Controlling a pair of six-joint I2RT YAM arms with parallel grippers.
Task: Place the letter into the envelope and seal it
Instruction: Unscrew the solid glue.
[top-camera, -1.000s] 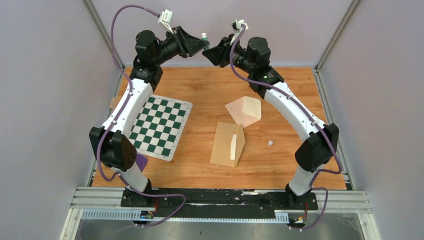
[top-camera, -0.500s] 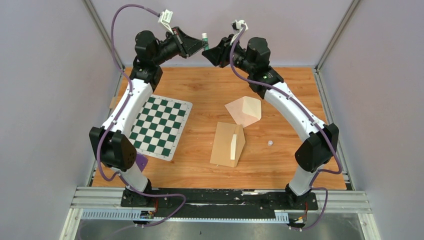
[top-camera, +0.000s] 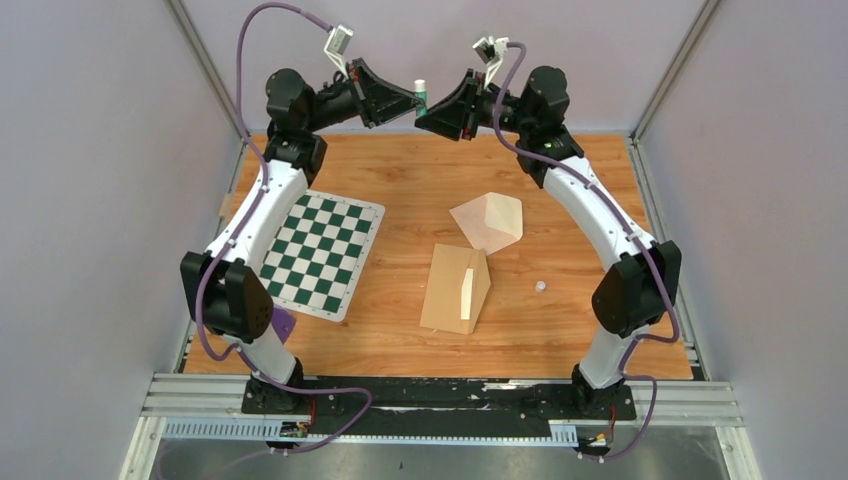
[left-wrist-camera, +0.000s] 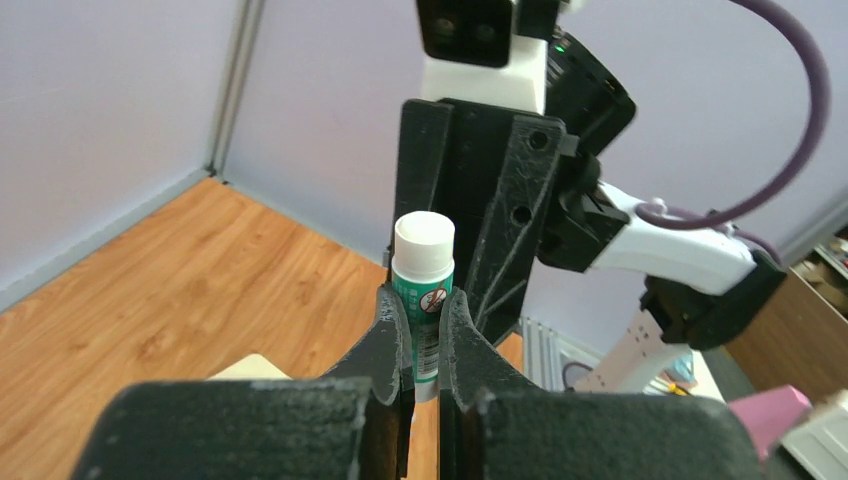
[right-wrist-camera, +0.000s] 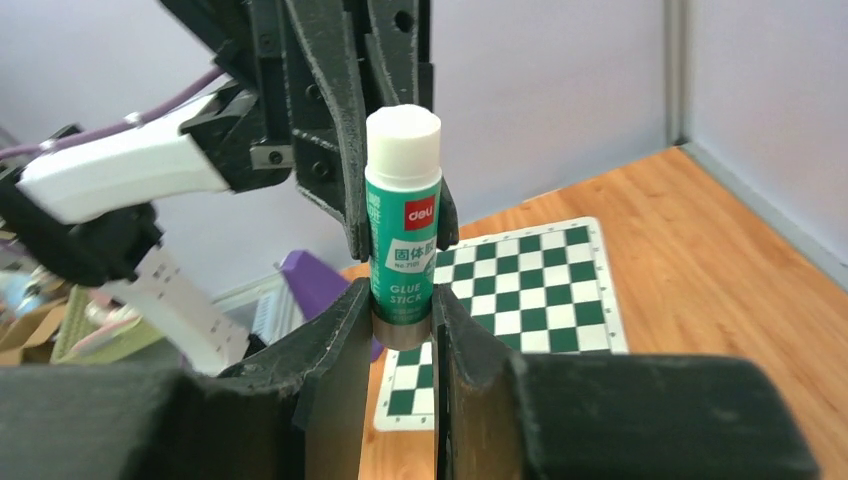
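- Risen since a second ago: both wrists, now higher and a little nearer above the far edge of the table (top-camera: 400, 180).
- Over the same second, left gripper (left-wrist-camera: 425, 325) gone from spread to pressed tight on the glue stick (right-wrist-camera: 402, 215).
- Right gripper (right-wrist-camera: 398, 315) pinching that same glue stick at its bottom end, grip unchanged from before.
- Glue stick upright between the two grippers, white cap on top, green label toward the right wrist camera.
- Left fingers clamped on the green body partway up, right fingers below them on the grey base band.
- Grippers set tip to tip, facing each other, well above the wood.
- Letter (top-camera: 488, 222) lying on the table right of centre, folded with creases showing, outside the envelope (top-camera: 452, 290) and in the same spot as earlier.
- Near corner of the letter meeting the far right corner of the envelope.
- Envelope flat on the wood just nearer than the letter, with a pale strip on its right half.
- Checked mat (top-camera: 320, 250) flat on the left side, partly under the left arm.
- Small white object (top-camera: 540, 286) on the wood right of the envelope, too small to identify, well apart from both grippers.
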